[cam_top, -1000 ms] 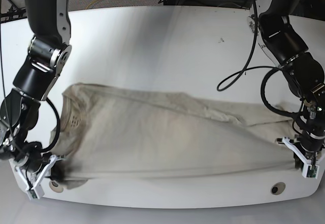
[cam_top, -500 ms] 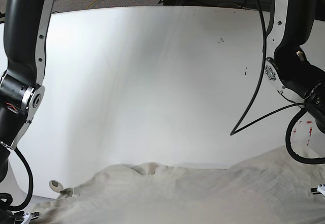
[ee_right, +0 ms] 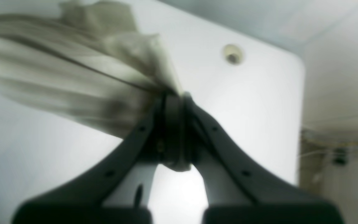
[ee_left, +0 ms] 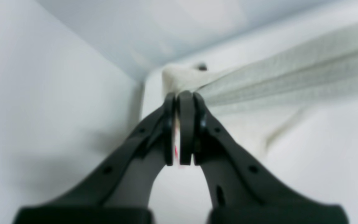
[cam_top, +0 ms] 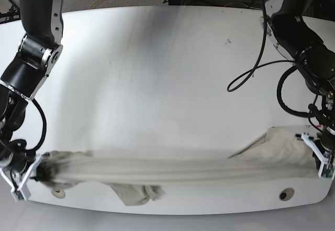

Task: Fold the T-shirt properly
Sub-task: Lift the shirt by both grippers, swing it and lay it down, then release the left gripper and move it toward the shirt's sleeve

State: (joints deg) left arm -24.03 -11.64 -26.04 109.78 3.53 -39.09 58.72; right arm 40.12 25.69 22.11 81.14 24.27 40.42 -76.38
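Observation:
The khaki-beige T-shirt [cam_top: 172, 171] is stretched in a long blurred band near the table's front edge, with a loose fold [cam_top: 138, 193] hanging below it. My left gripper [cam_top: 316, 164] is shut on its right end. In the left wrist view the closed left gripper [ee_left: 182, 95] pinches the taut cloth [ee_left: 278, 77]. My right gripper [cam_top: 26, 181] is shut on the shirt's left end. In the right wrist view the right gripper [ee_right: 172, 96] grips bunched fabric [ee_right: 73, 71].
The white table [cam_top: 167, 84] has a round hole near the front left corner [cam_top: 58, 193] and another at the front right [cam_top: 286, 194]. The table's front edge runs just below the shirt. Black cables [cam_top: 256, 74] hang beside the left arm.
Half a second ago the shirt filled the bottom of the base view with the grippers near the frame's bottom edge. Now it is a stretched band high over the table, held between both grippers.

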